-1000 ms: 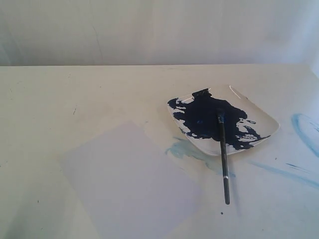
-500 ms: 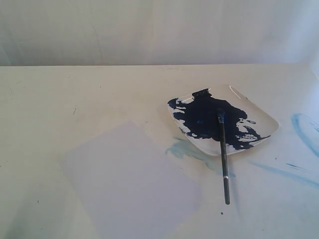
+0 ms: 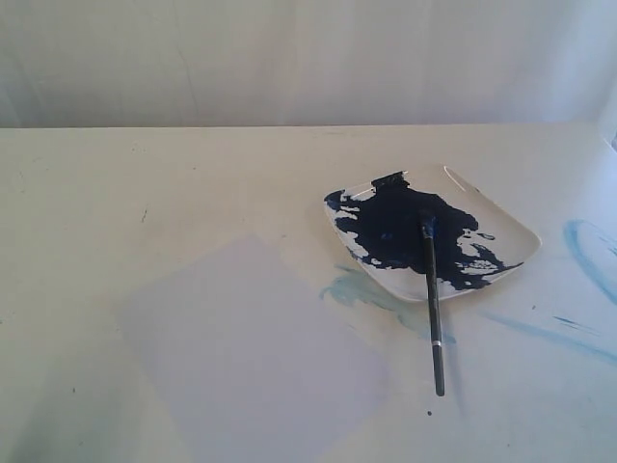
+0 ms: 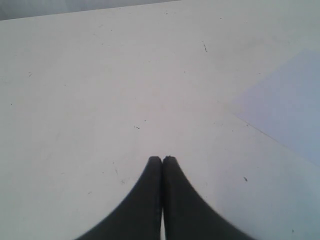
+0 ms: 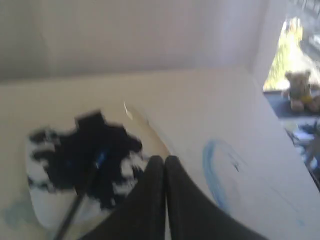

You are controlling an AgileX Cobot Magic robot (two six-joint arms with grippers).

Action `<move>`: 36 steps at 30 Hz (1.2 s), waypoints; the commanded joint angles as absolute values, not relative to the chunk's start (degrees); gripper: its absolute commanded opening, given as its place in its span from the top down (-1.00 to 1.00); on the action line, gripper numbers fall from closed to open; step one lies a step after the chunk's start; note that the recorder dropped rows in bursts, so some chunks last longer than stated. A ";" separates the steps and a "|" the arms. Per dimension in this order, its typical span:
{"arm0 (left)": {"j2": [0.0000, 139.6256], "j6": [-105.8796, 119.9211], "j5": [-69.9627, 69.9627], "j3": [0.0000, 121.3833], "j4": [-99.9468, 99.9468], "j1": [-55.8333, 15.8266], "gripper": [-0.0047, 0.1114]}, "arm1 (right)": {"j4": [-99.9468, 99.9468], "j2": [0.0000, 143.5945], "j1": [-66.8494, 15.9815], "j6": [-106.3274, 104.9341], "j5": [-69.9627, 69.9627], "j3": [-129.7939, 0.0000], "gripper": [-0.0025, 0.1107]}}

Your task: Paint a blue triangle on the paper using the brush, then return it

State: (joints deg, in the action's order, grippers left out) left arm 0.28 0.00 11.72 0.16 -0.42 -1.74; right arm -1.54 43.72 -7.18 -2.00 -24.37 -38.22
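Note:
The brush [image 3: 433, 307] lies with its dark tip in the blue paint on the white square plate [image 3: 511, 230] and its handle out on the table toward the front. In the right wrist view the brush [image 5: 80, 197] shows blurred on the plate [image 5: 42, 210]. The paper [image 3: 251, 352] lies bare at the front left; its corner [image 4: 290, 107] shows in the left wrist view. No blue triangle is on it. My left gripper [image 4: 162, 159] is shut, empty, over bare table. My right gripper [image 5: 164, 158] is shut, empty, beside the plate. Neither gripper shows in the exterior view.
Pale light-blue smears [image 3: 362, 289] mark the table in front of the plate and at the right [image 3: 588, 256]. A blue ring smear [image 5: 217, 170] lies by the right gripper. The table's far edge meets a white backdrop. A teddy bear [image 5: 298, 90] sits beyond the table's right side.

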 commanded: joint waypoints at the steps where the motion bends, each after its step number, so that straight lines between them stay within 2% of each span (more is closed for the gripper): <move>1: 0.00 0.00 11.62 0.00 -0.82 -1.63 0.92 | -12.15 65.08 -7.89 -38.37 -50.16 -55.07 0.96; 4: 0.00 0.00 11.62 0.00 -0.82 -1.63 0.92 | -20.95 74.26 -9.75 -75.86 -62.12 -60.34 0.96; 6: 0.00 0.00 11.62 0.00 -0.82 -1.63 0.92 | -23.23 77.68 -11.03 -96.21 -62.60 -60.71 0.96; 8: 0.00 0.00 11.62 0.00 -0.82 -1.63 0.92 | -24.61 80.73 -13.02 -105.87 -58.94 -60.71 0.96; 16: 0.00 0.00 11.62 0.00 -0.82 -1.63 0.92 | -11.39 86.73 -21.49 -110.80 -48.88 -60.71 0.96; 23: 0.00 0.00 11.62 0.00 -0.82 -1.63 0.92 | 0.00 91.16 -27.78 -110.80 -47.39 -60.71 0.95; 25: 0.00 0.00 11.62 0.00 -0.82 -1.63 0.92 | 2.63 92.05 -29.50 -110.80 -46.98 -60.71 0.89; 32: 0.00 0.00 11.62 0.00 -0.82 -1.63 0.92 | 5.34 94.82 -33.25 -111.86 -39.77 -60.61 0.43; 36: 0.00 0.00 11.62 0.00 -0.82 -1.63 0.92 | 5.34 96.31 -33.64 -116.88 -41.44 -60.61 0.35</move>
